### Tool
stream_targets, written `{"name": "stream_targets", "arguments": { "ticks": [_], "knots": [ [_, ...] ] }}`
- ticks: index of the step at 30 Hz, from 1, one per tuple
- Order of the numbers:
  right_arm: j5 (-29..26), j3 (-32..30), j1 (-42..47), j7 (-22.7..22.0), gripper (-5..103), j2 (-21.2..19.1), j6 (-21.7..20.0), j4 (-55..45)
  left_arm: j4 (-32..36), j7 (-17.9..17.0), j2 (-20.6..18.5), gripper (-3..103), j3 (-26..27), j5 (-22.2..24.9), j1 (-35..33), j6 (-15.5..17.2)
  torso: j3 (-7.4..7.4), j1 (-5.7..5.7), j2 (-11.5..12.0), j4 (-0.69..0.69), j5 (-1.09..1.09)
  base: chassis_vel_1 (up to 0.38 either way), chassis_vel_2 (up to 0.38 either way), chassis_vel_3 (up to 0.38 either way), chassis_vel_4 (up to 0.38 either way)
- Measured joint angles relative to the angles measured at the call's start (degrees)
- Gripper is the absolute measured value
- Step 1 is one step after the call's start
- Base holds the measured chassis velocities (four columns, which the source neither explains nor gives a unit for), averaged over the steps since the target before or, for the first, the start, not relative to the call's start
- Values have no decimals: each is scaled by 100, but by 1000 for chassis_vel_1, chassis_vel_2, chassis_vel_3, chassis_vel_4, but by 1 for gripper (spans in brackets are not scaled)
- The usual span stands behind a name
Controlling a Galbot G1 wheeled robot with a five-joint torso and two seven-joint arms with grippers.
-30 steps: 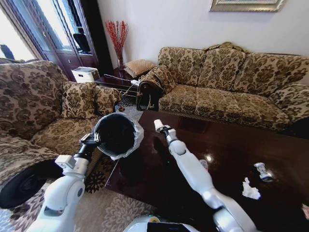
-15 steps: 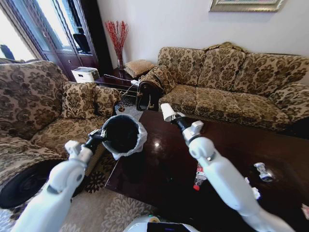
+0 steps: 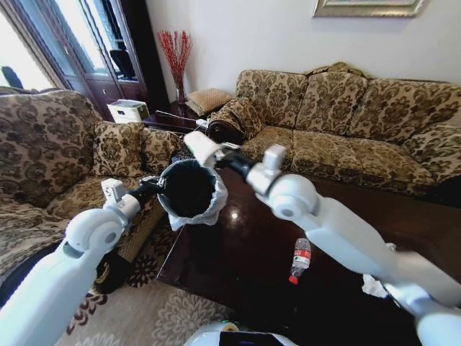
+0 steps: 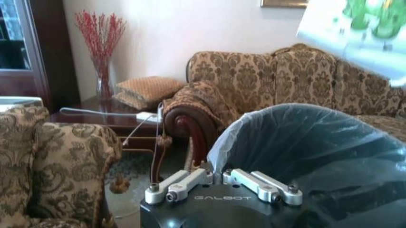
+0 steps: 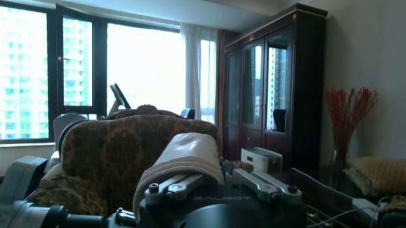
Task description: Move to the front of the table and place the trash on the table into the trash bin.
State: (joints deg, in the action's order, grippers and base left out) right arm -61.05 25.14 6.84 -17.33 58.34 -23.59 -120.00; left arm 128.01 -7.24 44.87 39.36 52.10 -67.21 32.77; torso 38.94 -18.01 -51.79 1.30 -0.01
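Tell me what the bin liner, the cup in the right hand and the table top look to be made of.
The liner of the trash bin: thin translucent plastic, crinkled and folded over the rim.
The cup held in the right hand: probably paper, matte white and squashed.
The table: seemingly dark varnished wood, glossy enough to mirror a light spot.

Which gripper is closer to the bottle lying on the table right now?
Right, narrowly. The right gripper, clamping a white paper cup, is over the trash bin; the left gripper holds the bin's far side from the bottle.
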Motion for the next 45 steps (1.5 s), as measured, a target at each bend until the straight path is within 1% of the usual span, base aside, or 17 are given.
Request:
{"name": "stream_targets", "arguments": {
  "ticks": [3,5,7,11,12,18,20,21,25,27,29,30,31,35,37,39,45],
  "knots": [
    [17,122,-51,-59,0,-23,-190,-25,5,-19,25,2,-42,43,21,15,0,0,0,-4,1,0,0,0,0],
    [84,265,-47,-192,11,-143,-226,-114,8,-19,22,2,-55,97,30,18,0,0,0,-8,1,0,0,0,0],
    [88,276,-35,-202,11,-166,-234,-137,7,-19,15,2,-55,108,29,18,0,0,0,-8,1,0,0,0,0],
    [203,365,79,-213,32,-214,-246,-170,5,-14,-13,2,-27,142,13,20,0,1,0,-5,1,0,0,0,0],
    [203,365,79,-213,32,-214,-246,-170,5,-14,-13,2,-27,142,13,20,0,1,0,-5,1,0,0,0,0],
    [329,488,63,-264,54,-41,-242,-21,166,-41,9,2,-25,187,-20,27,0,0,0,-3,1,0,0,0,0],
    [324,512,35,-320,65,-38,-248,-24,205,-50,21,2,-18,197,-38,28,0,1,0,-4,1,0,0,0,0],
    [303,512,24,-338,65,-48,-261,-32,218,-54,24,2,-15,201,-49,29,-1,1,0,-4,1,0,0,0,0],
    [15,507,-135,-444,81,-186,-431,-127,268,-59,43,2,-16,205,-92,29,0,0,0,-5,1,0,0,0,0],
    [-483,576,-485,-667,91,-305,-722,-153,331,-85,81,2,-29,206,-107,22,0,0,0,-5,3,0,0,0,0],
    [-670,662,-651,-721,96,-346,-800,-148,350,-106,95,2,-31,211,-112,18,0,1,0,-6,3,0,0,0,0],
    [-1047,876,-1078,-776,98,-427,-926,-104,382,-143,126,2,-31,217,-115,13,0,0,0,-5,0,0,0,0,0],
    [-1047,876,-1078,-776,98,-427,-926,-104,382,-143,126,2,-31,217,-115,13,0,0,0,-5,0,0,0,0,0],
    [-1804,1279,-2058,-955,100,-346,-1321,127,449,-163,236,2,-30,203,-117,5,0,0,0,-5,-1,0,0,0,0],
    [-1946,1315,-2162,-1069,100,-291,-1428,159,460,-162,247,2,-24,201,-122,4,0,0,0,-4,-1,0,0,0,0],
    [-2272,1422,-2412,-1321,100,-143,-1760,232,475,-158,264,2,4,196,-124,3,0,0,0,-3,0,0,0,0,0],
    [-2612,1580,-2669,-1718,100,67,-1862,395,569,-159,251,2,48,209,-145,3,0,0,0,-4,0,0,0,0,0]
  ]
}}
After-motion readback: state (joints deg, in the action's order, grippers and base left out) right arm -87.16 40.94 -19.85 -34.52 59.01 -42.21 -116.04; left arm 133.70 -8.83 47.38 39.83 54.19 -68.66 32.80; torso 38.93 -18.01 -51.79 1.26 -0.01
